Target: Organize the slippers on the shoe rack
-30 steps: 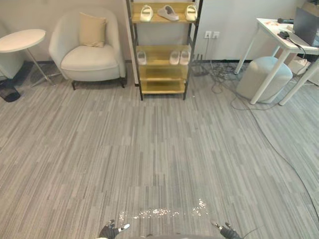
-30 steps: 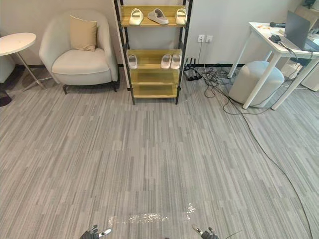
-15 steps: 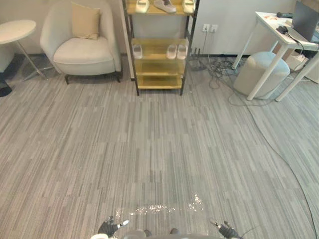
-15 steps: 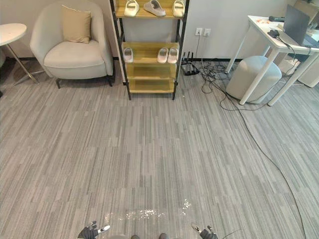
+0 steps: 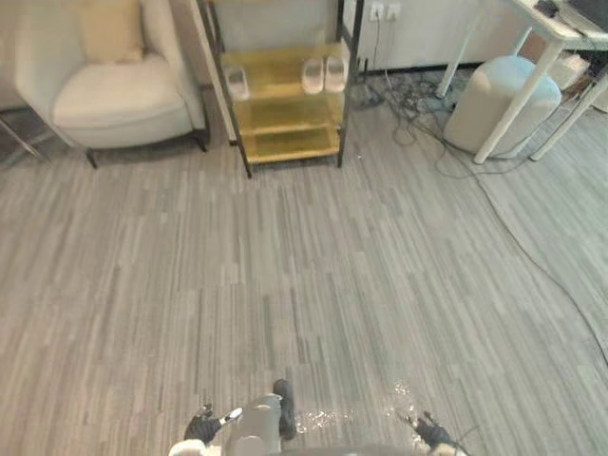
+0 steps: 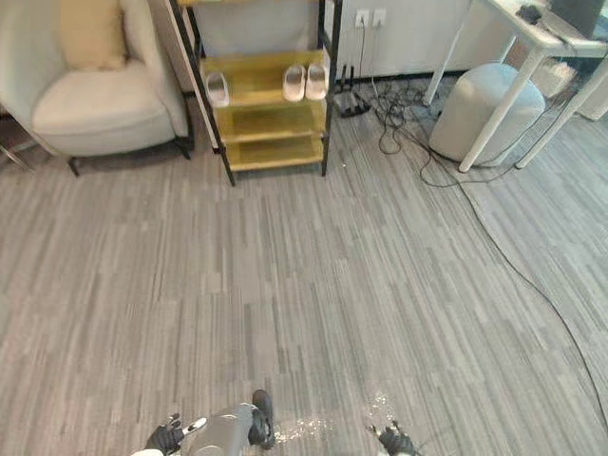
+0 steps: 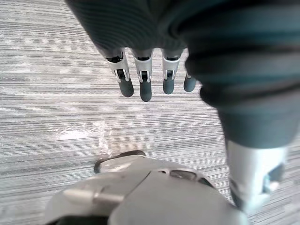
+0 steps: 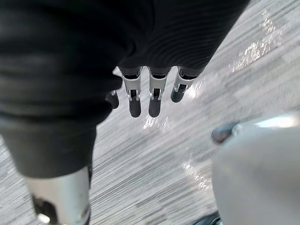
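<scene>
- Left eye view: the shoe rack (image 5: 285,114) stands against the far wall, at the top edge of the picture. On its upper visible shelf a pair of pale slippers (image 5: 313,75) sits side by side at the right end, and a single slipper (image 5: 237,84) lies alone at the left end.
- The whole view has shifted compared with a moment ago. The rack now sits higher and larger, and its top shelf has slid out of sight. This is the camera moving, not the rack or the slippers.
- My reading: the robot is closing in on the rack, but it looks well out of reach, so sorting has not begun.
- The left hand (image 7: 144,84) hangs low over the grey floor (image 5: 313,266), fingers straight and empty.
- The right hand (image 8: 154,96) does the same, fingers relaxed, holding nothing.
- A cream armchair (image 5: 104,85) stands just left of the rack; a round pouf (image 5: 502,103) sits further right.
</scene>
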`<state>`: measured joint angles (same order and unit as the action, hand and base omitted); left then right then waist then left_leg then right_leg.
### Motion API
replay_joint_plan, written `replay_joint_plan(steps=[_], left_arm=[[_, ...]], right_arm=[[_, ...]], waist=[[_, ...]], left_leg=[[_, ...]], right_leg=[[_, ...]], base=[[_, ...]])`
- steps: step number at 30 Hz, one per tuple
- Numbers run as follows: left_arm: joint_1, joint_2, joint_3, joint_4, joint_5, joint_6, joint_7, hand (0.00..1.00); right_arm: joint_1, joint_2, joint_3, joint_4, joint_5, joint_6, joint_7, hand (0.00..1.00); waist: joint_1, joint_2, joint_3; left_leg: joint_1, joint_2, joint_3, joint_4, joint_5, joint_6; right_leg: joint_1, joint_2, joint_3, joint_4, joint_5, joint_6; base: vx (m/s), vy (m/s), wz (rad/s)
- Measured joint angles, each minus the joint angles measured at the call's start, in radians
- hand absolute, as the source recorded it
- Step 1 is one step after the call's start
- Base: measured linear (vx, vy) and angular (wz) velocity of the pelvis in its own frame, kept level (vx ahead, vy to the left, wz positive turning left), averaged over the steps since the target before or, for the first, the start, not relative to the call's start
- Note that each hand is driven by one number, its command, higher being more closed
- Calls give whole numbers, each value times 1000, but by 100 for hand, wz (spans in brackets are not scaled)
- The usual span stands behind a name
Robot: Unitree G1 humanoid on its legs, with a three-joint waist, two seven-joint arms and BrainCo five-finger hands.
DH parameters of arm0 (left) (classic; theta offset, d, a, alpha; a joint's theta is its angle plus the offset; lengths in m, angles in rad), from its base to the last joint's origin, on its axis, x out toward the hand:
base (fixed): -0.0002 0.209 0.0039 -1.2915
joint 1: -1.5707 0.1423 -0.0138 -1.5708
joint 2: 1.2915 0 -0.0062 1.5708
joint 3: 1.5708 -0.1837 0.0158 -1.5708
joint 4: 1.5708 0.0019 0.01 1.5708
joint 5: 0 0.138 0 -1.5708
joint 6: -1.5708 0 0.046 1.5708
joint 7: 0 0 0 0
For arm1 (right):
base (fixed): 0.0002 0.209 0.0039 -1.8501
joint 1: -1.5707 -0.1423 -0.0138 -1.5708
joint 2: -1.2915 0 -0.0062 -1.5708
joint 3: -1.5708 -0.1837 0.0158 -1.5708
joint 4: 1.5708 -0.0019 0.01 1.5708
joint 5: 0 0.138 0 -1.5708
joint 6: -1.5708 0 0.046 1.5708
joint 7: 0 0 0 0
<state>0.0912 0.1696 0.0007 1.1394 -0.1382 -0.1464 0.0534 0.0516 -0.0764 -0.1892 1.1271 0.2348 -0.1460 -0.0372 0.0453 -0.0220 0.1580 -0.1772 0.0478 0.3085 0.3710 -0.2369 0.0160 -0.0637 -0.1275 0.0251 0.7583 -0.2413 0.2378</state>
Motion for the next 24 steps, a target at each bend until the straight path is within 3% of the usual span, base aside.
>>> replay_joint_plan(steps=[1,3,5,7,8,9,10,11,12,14,15,16,18,19,21,23,24], left_arm=[[1,1,-4,0,0,4,1,0],[-6,7,-28,-2,-2,5,2,0],[-32,-2,-30,-12,-3,3,1,0],[-56,-20,-30,-17,-3,2,0,0],[-64,-32,-31,-21,-3,2,0,0],[-71,-39,-37,-22,-3,1,0,0],[-69,-45,-39,-24,-3,0,-1,0],[-61,-51,-35,-23,-4,0,-1,0],[-67,-69,-23,-14,-2,2,0,0],[-68,-90,-3,-14,1,-2,-6,0],[-70,-101,31,-16,2,-1,-10,0],[-65,-120,83,-32,1,0,-14,0],[-58,-123,105,-62,-1,-1,-16,0],[-57,-119,112,-82,-1,-3,-16,0],[-55,-118,110,-104,-1,-5,-16,0],[-55,-117,109,-109,-1,-15,-16,0],[-59,-116,105,-109,-1,-17,-15,0]], right_arm=[[-3,4,2,-4,-1,1,2,0],[-16,4,3,-6,-2,2,4,0],[-27,3,6,-17,-1,-2,6,0],[-51,-10,6,-23,0,-2,8,0],[-57,-14,6,-31,0,-2,7,0],[-55,-14,8,-45,0,-2,7,0],[-48,-11,8,-43,0,-2,7,0],[-37,-9,11,-41,1,0,8,0],[-39,-21,8,-40,1,-1,9,0],[-41,-30,5,-42,-1,-1,11,0],[-39,-29,5,-45,1,-1,15,0],[-35,-25,6,-55,2,0,15,0],[-29,-17,16,-59,3,1,15,0],[-21,-7,16,-62,4,2,15,0],[-6,1,16,-90,8,2,15,0],[-14,2,14,-89,23,3,14,0],[-14,3,11,-87,28,3,12,0]], waist=[[0,1,2],[-1,4,2],[-8,21,7],[-26,40,18],[-38,47,23],[-49,46,27],[-52,31,24],[-51,10,17],[-57,29,14],[-58,68,5],[-58,79,12],[-54,92,19],[-45,93,38],[-38,77,48],[-35,71,44],[-29,71,43],[-26,67,42]], left_leg=[[66,-7,3,-17,-23,1],[180,-16,2,-78,-31,5],[251,0,-12,-137,-31,4],[293,24,-29,-176,-31,4],[310,34,-45,-190,-31,4],[337,41,-53,-207,-32,-5],[368,37,-72,-216,-44,-37],[396,32,-89,-212,-71,-80],[426,61,-113,-202,-89,-109],[361,132,-156,-22,-86,-114],[304,163,-172,110,-69,-134],[206,212,-190,344,22,-132],[100,272,-191,618,46,-129],[52,282,-166,687,38,-130],[-22,285,-102,657,11,-125],[-86,256,-37,448,-8,-110],[-102,217,-35,314,-2,-111]], right_leg=[[-46,-13,-47,133,0,-10],[-106,-55,-200,210,-49,-112],[-173,-49,-324,96,-87,-182],[-237,-13,-348,-121,-67,-198],[-255,5,-335,-244,-25,-194],[-256,23,-308,-415,74,-188],[-252,28,-269,-554,184,-189],[-249,21,-243,-584,300,-198],[-251,40,-248,-513,327,-235],[-222,81,-286,-499,257,-263],[-194,100,-296,-510,240,-269],[-143,129,-301,-530,211,-282],[-39,155,-304,-559,166,-310],[23,156,-298,-578,144,-312],[103,156,-296,-633,137,-298],[165,150,-282,-687,133,-281],[180,140,-278,-700,129,-270]], base=[[625,201,-11],[517,107,2],[519,11,16],[417,-57,31],[381,-97,41],[484,-149,52],[587,-231,54],[630,-299,46],[540,-278,36],[508,-262,27],[653,-335,18],[527,-246,7],[516,-198,-4],[421,-127,-1],[374,-70,-6],[414,3,-16],[413,82,-12]])
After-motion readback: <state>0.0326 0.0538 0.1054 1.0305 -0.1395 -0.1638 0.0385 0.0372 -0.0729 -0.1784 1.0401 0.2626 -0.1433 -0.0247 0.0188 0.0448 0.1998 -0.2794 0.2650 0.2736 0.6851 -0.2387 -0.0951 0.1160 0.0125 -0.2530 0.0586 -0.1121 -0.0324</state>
